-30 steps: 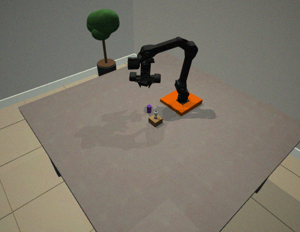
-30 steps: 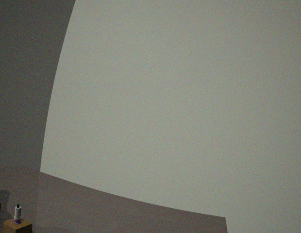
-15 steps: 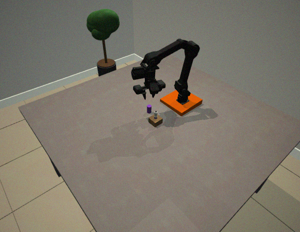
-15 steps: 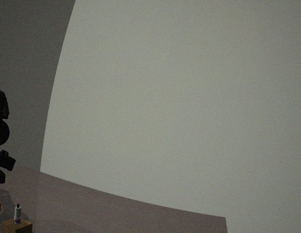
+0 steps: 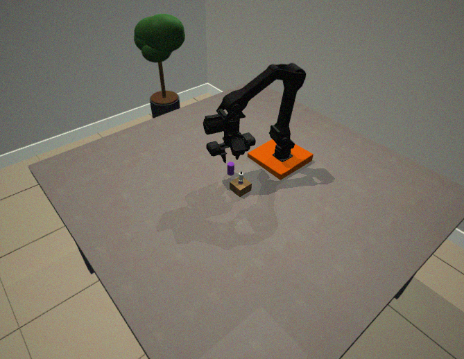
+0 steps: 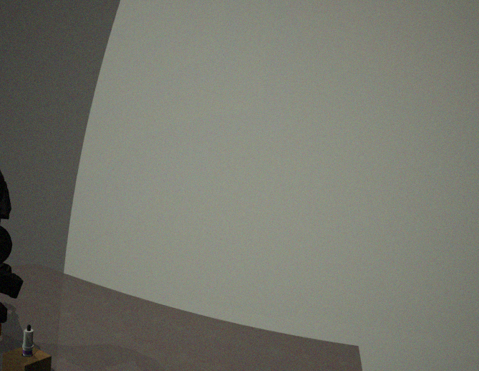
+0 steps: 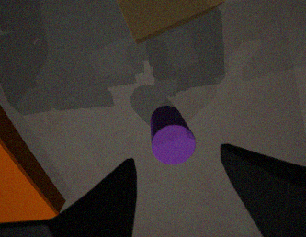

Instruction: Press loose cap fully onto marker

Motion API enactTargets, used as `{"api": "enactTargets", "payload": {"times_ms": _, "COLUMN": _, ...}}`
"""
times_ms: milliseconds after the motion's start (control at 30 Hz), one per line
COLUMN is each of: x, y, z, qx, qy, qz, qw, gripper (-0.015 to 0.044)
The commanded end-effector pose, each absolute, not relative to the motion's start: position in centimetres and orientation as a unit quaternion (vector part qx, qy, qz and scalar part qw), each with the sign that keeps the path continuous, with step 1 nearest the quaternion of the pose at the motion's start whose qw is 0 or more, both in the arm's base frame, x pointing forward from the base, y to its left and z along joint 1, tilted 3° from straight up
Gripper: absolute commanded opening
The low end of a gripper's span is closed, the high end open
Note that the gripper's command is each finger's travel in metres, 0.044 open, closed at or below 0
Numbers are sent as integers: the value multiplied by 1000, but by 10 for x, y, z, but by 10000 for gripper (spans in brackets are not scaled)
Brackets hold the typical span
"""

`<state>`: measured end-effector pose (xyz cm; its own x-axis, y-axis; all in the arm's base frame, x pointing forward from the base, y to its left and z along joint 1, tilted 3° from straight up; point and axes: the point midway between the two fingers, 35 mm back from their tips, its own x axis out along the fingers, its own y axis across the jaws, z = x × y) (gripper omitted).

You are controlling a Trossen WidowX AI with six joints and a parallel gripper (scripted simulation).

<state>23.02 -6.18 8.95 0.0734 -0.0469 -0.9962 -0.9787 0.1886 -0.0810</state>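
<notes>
Purple cap [image 5: 230,168] stands upright on the worktop [image 5: 185,251], just below the end effector [image 5: 230,157], apart from it. In the wrist view the cap [image 7: 173,140] sits between the two dark fingers, untouched. End effector is about half open, gripping nothing. Right of the cap: marker [image 5: 241,177] upright in a tan holder block [image 5: 240,187], near the cap, uncapped, dark tip, white barrel. Further right, flat orange base plate [image 5: 270,160]. Cap is a smooth cylinder; block is boxy.
</notes>
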Motion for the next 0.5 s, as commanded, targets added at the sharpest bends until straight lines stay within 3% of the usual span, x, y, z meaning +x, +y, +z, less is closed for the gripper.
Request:
{"api": "enactTargets", "payload": {"times_ms": 0, "x": 231, "y": -62, "z": 83, "qx": -479, "qy": 534, "qz": 424, "qw": 553, "gripper": 245}}
{"api": "enactTargets", "payload": {"times_ms": 467, "x": 233, "y": -63, "z": 60, "qx": -479, "qy": 534, "qz": 424, "qw": 553, "gripper": 245}}
